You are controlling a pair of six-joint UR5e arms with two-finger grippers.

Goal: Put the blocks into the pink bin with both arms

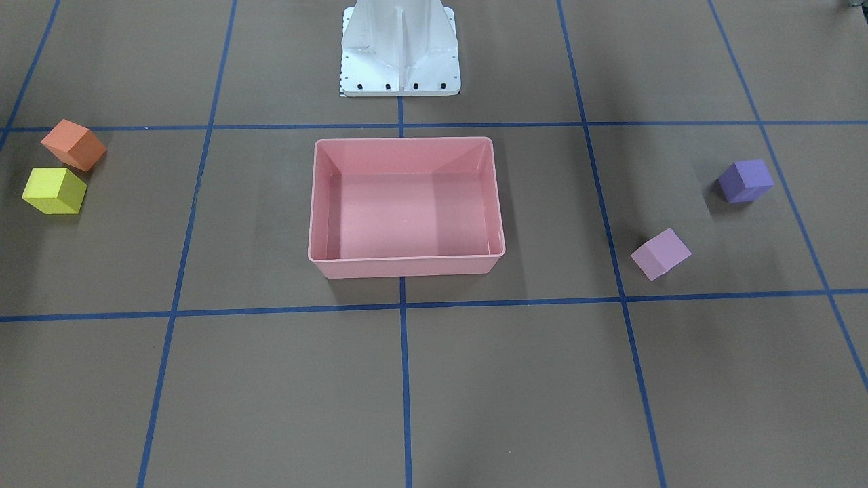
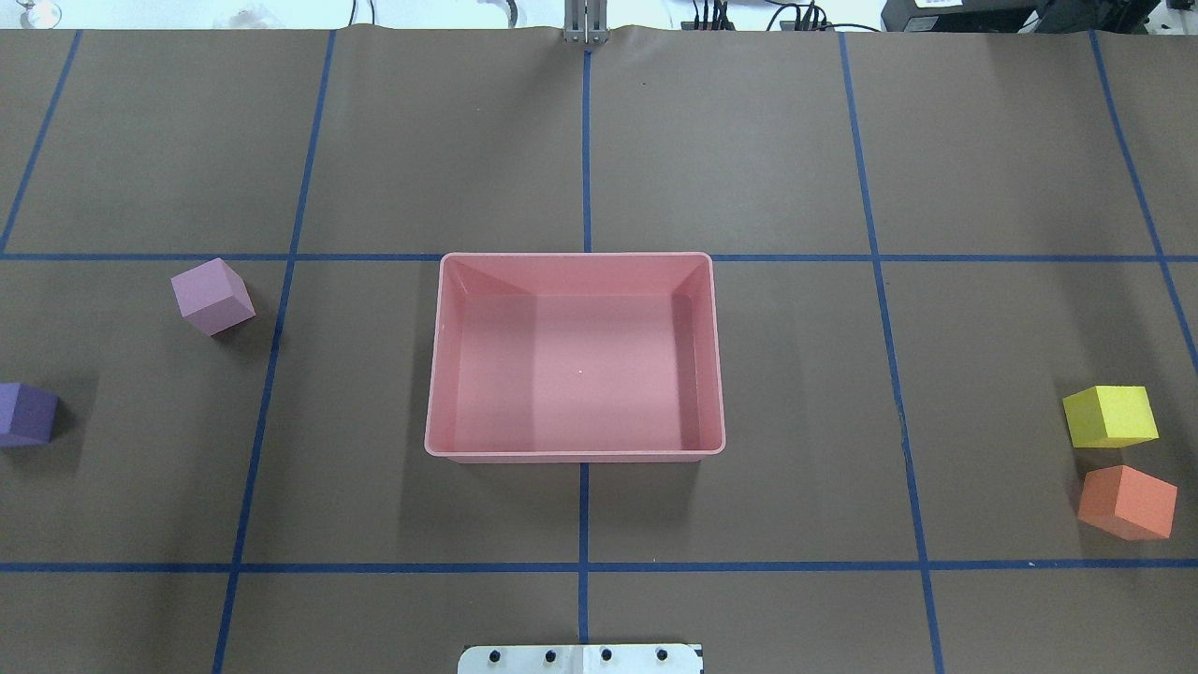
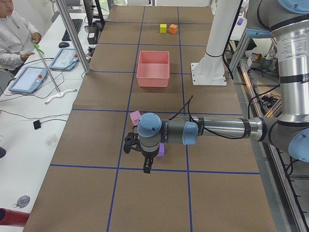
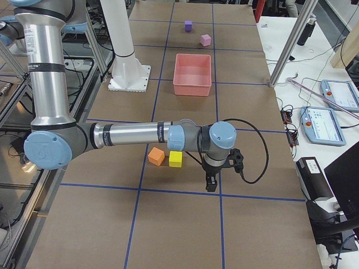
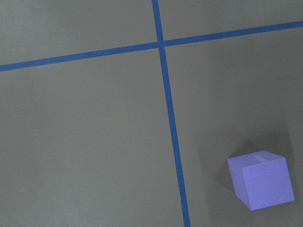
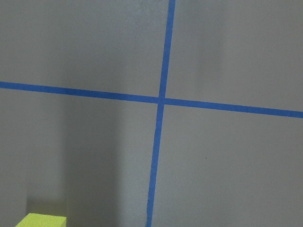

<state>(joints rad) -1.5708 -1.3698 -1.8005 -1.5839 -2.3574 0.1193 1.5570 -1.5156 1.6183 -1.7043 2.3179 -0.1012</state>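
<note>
sitting empty mid-bench, the pink bin [image 1: 407, 266] has the purple cube [image 1: 745, 181] and light pink cube [image 1: 660, 253] toward the left edge, and the orange cube [image 1: 73, 145] and yellow cube [image 1: 54, 191] toward the right, likely a pair per arm. the left end effector [image 3: 145, 166] hangs near the purple cube and the right end effector [image 4: 210, 185] near the yellow cube; whether either is apart or together, i cannot tell.

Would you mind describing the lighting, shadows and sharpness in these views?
Overhead exterior: even, soft light; the pink bin casts a soft shadow below it in the picture. Left wrist-mounted: the purple cube is sharp, with a diffuse shadow beside it. Right wrist-mounted: a broad dim band runs down the left, and only a sliver of the yellow cube shows at the bottom edge.
</note>
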